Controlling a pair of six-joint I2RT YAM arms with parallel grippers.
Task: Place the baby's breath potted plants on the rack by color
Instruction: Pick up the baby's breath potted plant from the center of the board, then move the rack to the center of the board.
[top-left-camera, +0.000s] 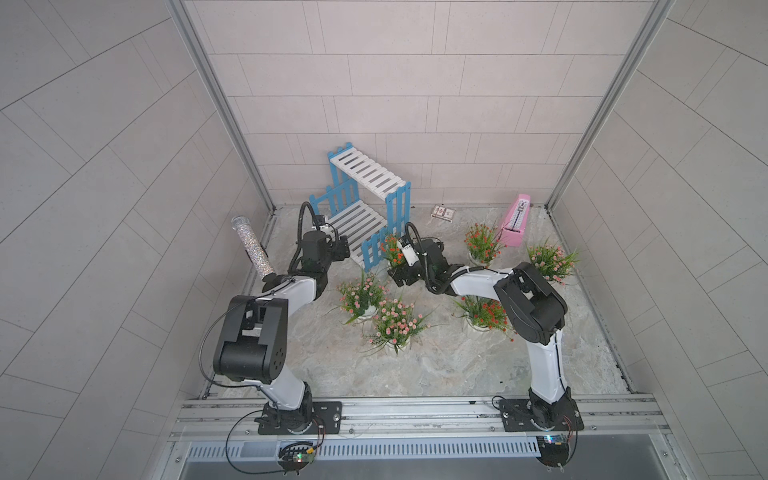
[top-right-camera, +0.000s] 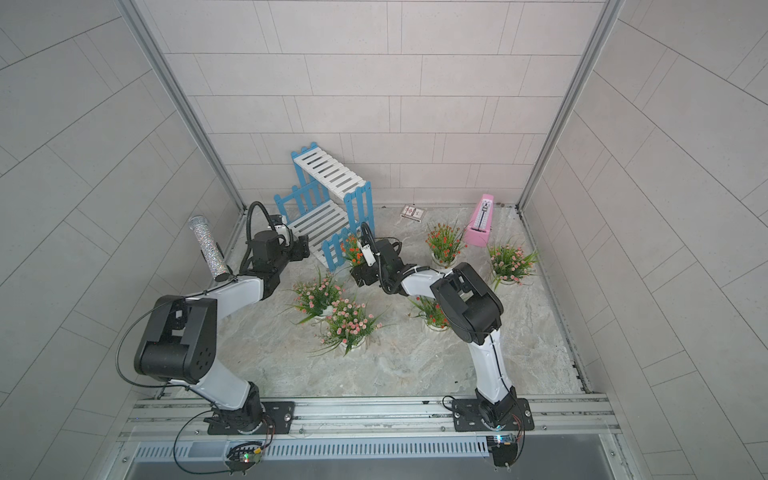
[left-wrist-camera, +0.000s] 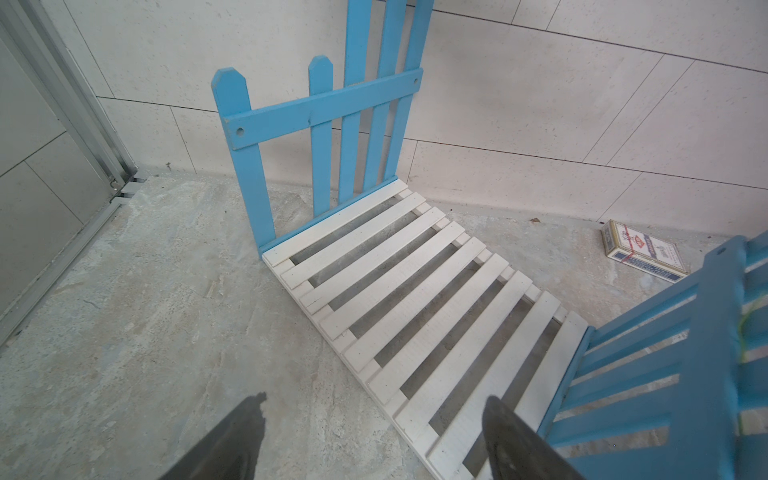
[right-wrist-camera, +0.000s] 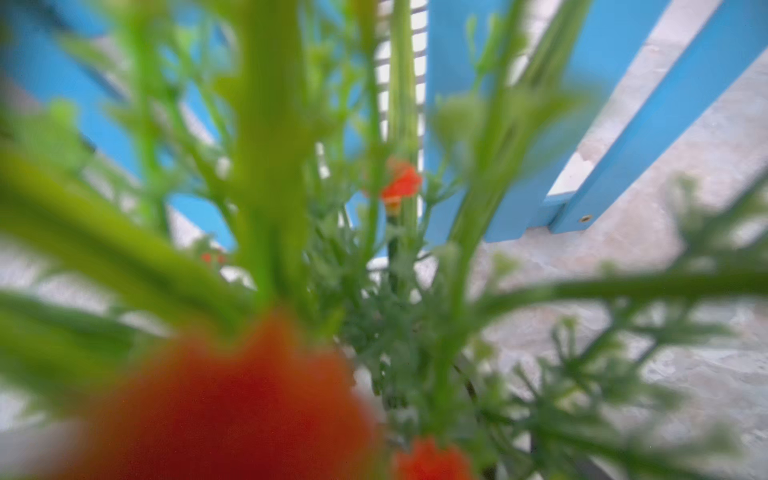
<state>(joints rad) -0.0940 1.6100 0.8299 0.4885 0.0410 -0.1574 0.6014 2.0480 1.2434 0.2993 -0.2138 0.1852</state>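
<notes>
Six small green artificial sprays in white pots show in both top views: three with pink blossoms, three with orange-red. The first pink plant (top-left-camera: 359, 293) and second pink plant (top-left-camera: 397, 322) stand close together mid-table. The third pink plant (top-left-camera: 550, 259) stands near the one pink pyramid-shaped metronome (top-left-camera: 515, 226).

The first orange-red plant (top-left-camera: 482, 243) is just beside that metronome, and the second orange-red plant (top-left-camera: 484, 311) is partly under the right arm. The third orange-red plant (top-left-camera: 392, 249) stands just beside the front pickets of the single two-tier rack of white slats and blue picket sides (top-left-camera: 365, 199).

The left gripper (left-wrist-camera: 376, 397) hangs at the lower shelf's front edge, jaws spread wide, holding nothing. The right gripper (top-left-camera: 400, 275) is at the third orange-red plant, whose blurred stems fill its wrist view. Its jaws and the pot are hidden, so whether it grips cannot be told.
</notes>
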